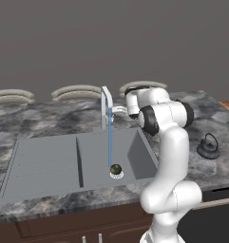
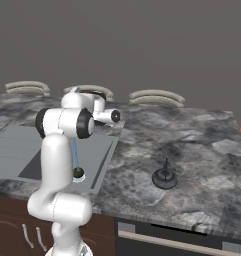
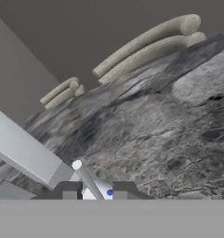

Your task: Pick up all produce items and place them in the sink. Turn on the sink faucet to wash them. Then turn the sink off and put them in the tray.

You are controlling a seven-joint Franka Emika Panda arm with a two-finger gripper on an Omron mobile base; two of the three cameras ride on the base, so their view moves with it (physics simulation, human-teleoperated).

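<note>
End effector [image 3: 95,191] nearly closed, fingertips astride thin grey lever of slim tall silver-grey faucet [image 1: 106,108]; firm hold or mere contact: cannot tell. Water running. Small round dark-green produce item [image 1: 116,169] well below end effector, on white drain of matte grey sink [image 1: 44,163]. Risks: fingertips slip off lever, water stays on; overpush swings spout off basin, wetting marble table [image 1: 49,121].

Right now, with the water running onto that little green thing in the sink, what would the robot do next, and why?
Probably push the faucet lever back to stop the water. A blue stream already falls on the produce item at the sink drain, and the hand sits at the lever, fingers nearly closed around it.
</note>
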